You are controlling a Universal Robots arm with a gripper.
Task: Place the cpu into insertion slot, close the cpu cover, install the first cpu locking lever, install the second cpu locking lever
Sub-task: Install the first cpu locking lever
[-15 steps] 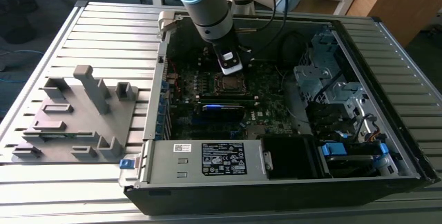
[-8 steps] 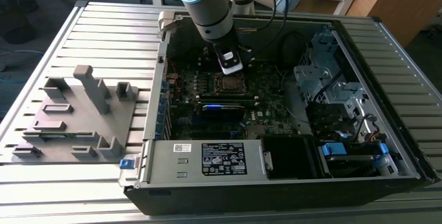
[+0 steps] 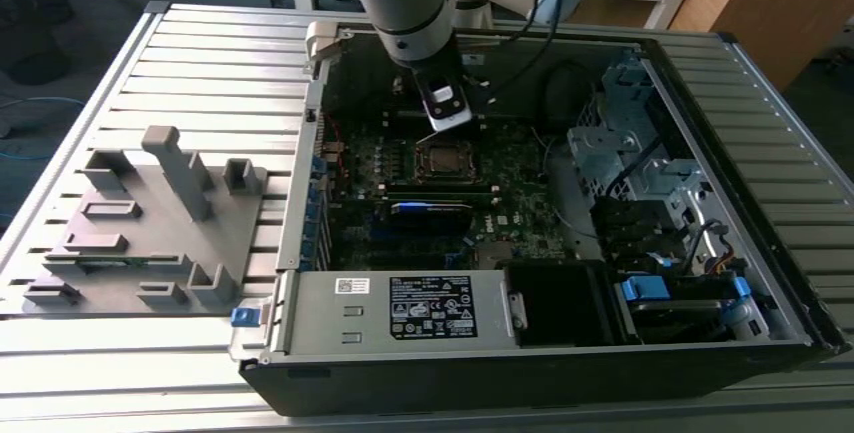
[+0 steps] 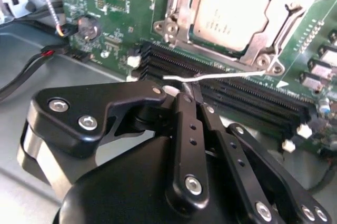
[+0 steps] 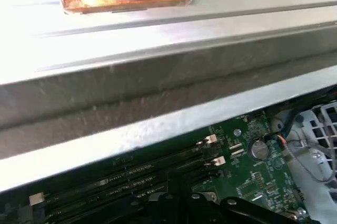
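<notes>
- One arm (image 3: 407,13), reaching down into the open computer case (image 3: 534,383) on the slatted table (image 3: 200,63).
- Position of the claw (image 4: 194,88): over the green motherboard (image 4: 105,2), just beside the insertion slot (image 3: 445,160) near the middle of the board.
- State of the claw: fingers (image 4: 184,129) together, clamped on a thin silver cpu locking lever (image 4: 231,75), as seen in the second wrist view.
- Run of the cpu locking lever: across the black memory slots (image 4: 247,100), one end by a corner of the cpu cover (image 4: 258,50); latched or free, cannot tell.
- Seated flat in the insertion slot: the cpu (image 4: 229,10), dull silver-grey top facing up.
- Down over the cpu: the cpu cover, framing the chip on every visible side.
- Standing on the table toward the edge at the exterior view's left: a grey fixture (image 3: 147,223), right beside the computer case.
</notes>
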